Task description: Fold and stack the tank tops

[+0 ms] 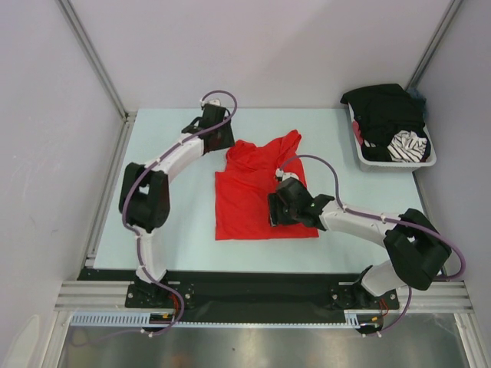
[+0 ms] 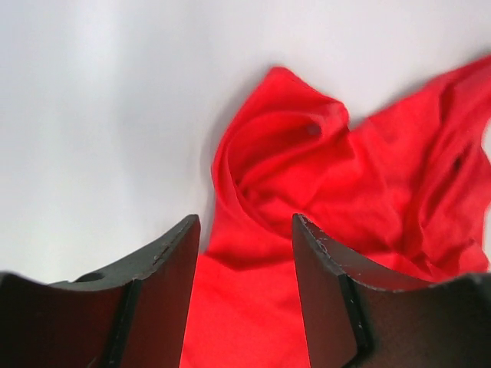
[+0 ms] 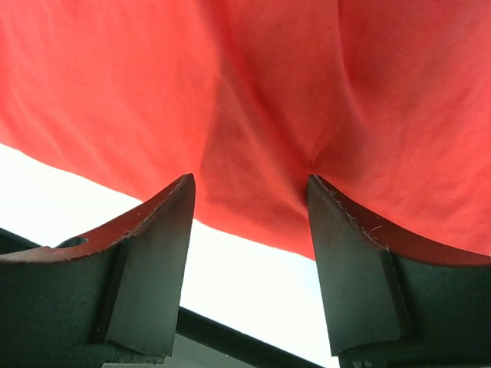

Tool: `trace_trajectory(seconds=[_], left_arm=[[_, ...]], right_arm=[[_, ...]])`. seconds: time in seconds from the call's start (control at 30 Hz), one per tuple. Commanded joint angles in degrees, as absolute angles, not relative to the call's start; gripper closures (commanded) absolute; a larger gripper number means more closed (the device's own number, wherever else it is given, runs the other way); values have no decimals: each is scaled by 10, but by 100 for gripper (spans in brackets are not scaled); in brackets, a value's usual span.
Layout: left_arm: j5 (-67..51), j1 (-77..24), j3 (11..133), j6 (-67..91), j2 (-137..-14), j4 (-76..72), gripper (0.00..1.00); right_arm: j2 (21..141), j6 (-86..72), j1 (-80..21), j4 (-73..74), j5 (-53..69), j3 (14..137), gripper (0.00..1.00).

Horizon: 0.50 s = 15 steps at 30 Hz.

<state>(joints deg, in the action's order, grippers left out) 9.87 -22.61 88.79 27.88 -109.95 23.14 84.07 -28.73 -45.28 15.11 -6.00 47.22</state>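
The red tank top (image 1: 257, 192) lies spread on the pale table, its lower half flat and its top edge bunched and wrinkled. My left gripper (image 1: 222, 141) hovers at the garment's far left corner. In the left wrist view this gripper (image 2: 245, 222) is open, with rumpled red cloth (image 2: 307, 176) below and ahead of it. My right gripper (image 1: 276, 208) is over the garment's right side. Seen from its own wrist, it (image 3: 249, 184) stands open above the red hem (image 3: 253, 84), holding nothing. The black tank top (image 1: 383, 111) lies heaped in the basket.
A white basket (image 1: 399, 164) stands at the table's far right corner, holding dark clothes and a black-and-white striped cloth (image 1: 406, 146). Pale walls close in the table at the back and both sides. A black strip (image 1: 253, 287) runs along the near edge.
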Motion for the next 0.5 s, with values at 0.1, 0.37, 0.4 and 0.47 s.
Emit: trace_trajectory(seconds=[0.1, 0.37, 0.4, 0.47], left_arm=[[84, -214, 1056, 223, -1239, 251, 43], [21, -214, 1114, 201, -1316, 232, 49], [14, -213, 1120, 202, -1324, 231, 49], [12, -214, 1126, 205, -1331, 234, 49]], right_arm=[[843, -316, -492, 163, -153, 500, 35], [889, -332, -506, 185, -179, 503, 35], [896, -334, -505, 186, -182, 504, 35], [921, -341, -507, 193, -187, 509, 35]])
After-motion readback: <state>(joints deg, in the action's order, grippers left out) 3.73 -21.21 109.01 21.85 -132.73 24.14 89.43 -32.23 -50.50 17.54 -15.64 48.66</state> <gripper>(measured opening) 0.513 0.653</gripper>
